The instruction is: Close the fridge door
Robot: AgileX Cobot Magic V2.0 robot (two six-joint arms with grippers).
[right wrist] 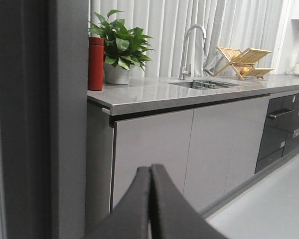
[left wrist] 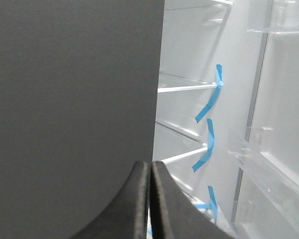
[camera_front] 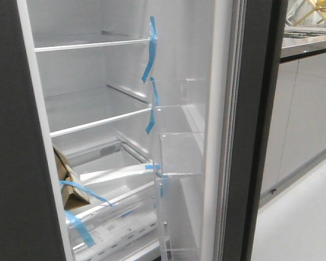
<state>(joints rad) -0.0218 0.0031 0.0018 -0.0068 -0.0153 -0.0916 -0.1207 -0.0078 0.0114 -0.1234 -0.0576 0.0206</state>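
The fridge door [camera_front: 254, 136] stands open on the right of the front view, nearly edge-on. Its outside is dark grey and its inside is white, with clear bins [camera_front: 180, 152] and blue tape strips. The bins also show in the left wrist view [left wrist: 276, 164]. My left gripper [left wrist: 150, 165] is shut and empty, level with the edge of the plain dark panel [left wrist: 70, 99] and facing the fridge's shelves. My right gripper [right wrist: 150, 169] is shut and empty, beside the door's dark outer side [right wrist: 65, 124]. Neither gripper shows in the front view.
The plain dark grey panel [camera_front: 13, 163] fills the left. White shelves [camera_front: 92, 122] and a taped cardboard piece [camera_front: 65, 182] lie inside the fridge. To the right are glossy grey cabinets [right wrist: 189, 149], a counter with sink [right wrist: 204, 83], plant [right wrist: 120, 47], red canister [right wrist: 95, 62], and light floor [camera_front: 304, 217].
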